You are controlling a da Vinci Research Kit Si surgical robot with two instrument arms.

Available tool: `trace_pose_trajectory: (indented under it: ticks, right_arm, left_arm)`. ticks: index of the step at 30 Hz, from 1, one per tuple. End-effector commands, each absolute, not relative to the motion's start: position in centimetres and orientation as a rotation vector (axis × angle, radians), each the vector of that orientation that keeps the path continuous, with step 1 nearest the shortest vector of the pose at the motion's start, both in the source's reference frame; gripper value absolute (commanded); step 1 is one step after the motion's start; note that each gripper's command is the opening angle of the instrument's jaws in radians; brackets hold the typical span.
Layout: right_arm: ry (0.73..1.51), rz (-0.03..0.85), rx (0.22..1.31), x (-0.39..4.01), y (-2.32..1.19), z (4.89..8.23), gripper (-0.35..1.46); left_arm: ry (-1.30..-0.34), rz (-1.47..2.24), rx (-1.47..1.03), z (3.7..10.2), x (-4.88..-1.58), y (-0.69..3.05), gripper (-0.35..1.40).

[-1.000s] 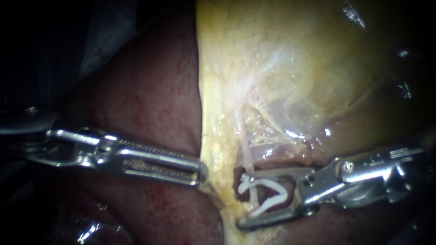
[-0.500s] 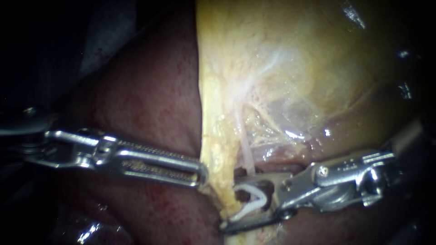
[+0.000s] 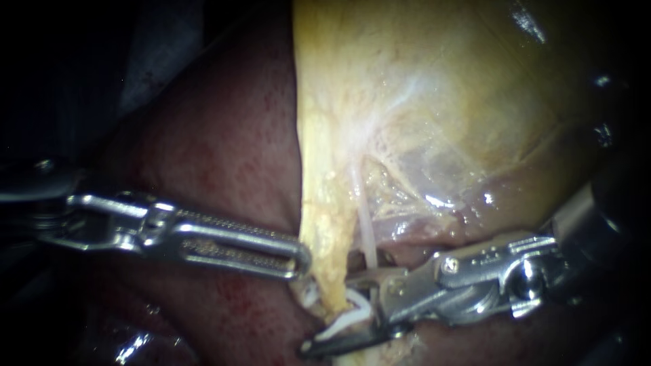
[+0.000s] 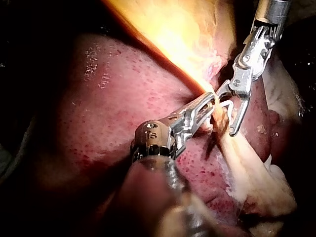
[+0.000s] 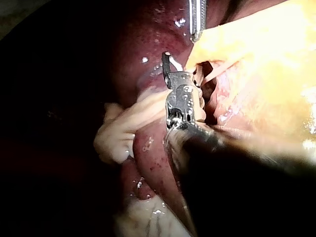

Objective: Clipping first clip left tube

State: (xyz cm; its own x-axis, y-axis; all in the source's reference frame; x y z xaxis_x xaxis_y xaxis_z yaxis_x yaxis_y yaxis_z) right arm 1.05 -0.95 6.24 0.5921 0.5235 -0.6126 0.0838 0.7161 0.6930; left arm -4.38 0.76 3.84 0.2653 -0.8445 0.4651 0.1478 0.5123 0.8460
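The liver [image 3: 224, 156] fills the left and lower part of the endoscope view, dark red and speckled. The yellow gallbladder [image 3: 420, 88] hangs over it from the top edge. Its left edge runs straight down the middle and narrows to a fold at the bottom.

Your left instrument [image 3: 302, 261] comes in low across the liver. Its jaws lie together, and their tip is clamped on the left edge of that fold. The left wrist view shows the same pinch of yellow tissue at the tip.

Your right instrument [image 3: 329, 313] reaches in from the right, under the gallbladder's lower edge. Its jaws stand partly apart, with the upper one level and the lower one angled down past the fold. Both of them bear on the white clip [image 3: 349, 318] seated between them.

The tube [image 3: 365, 227] is the yellow fold. A thin pale strand runs down from the gallbladder's webbed tissue and goes out of sight behind your right upper jaw, just beside the fold. The fold lies in the mouth of those jaws. The clip's legs lie around it. The clip's near leg curves out along the lower jaw, close under your left jaws.
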Motion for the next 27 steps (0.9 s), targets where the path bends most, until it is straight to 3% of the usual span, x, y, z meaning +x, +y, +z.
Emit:
trace_pose_trajectory:
  ticks: [1,6,10,14,27]
  right_arm:
    - [0.916,0.290,0.752,1.05,-0.95,6.24,0.44]
    - [0.914,0.294,0.756,1.04,-0.94,6.26,0.30]
    - [0.898,0.335,0.779,1.01,-0.91,6.29,-0.03]
    - [0.892,0.348,0.788,0.97,-0.87,6.34,-0.21]
    - [0.890,0.350,0.793,0.91,-0.83,6.39,-0.25]
  left_arm:
    - [-1.100,-0.770,0.777,3.84,-4.39,0.75,-0.35]
    - [-1.100,-0.771,0.777,3.84,-4.39,0.76,-0.35]
    - [-1.100,-0.771,0.777,3.84,-4.39,0.76,-0.35]
    - [-1.100,-0.771,0.777,3.85,-4.39,0.76,-0.35]
    - [-1.100,-0.771,0.777,3.85,-4.40,0.76,-0.35]
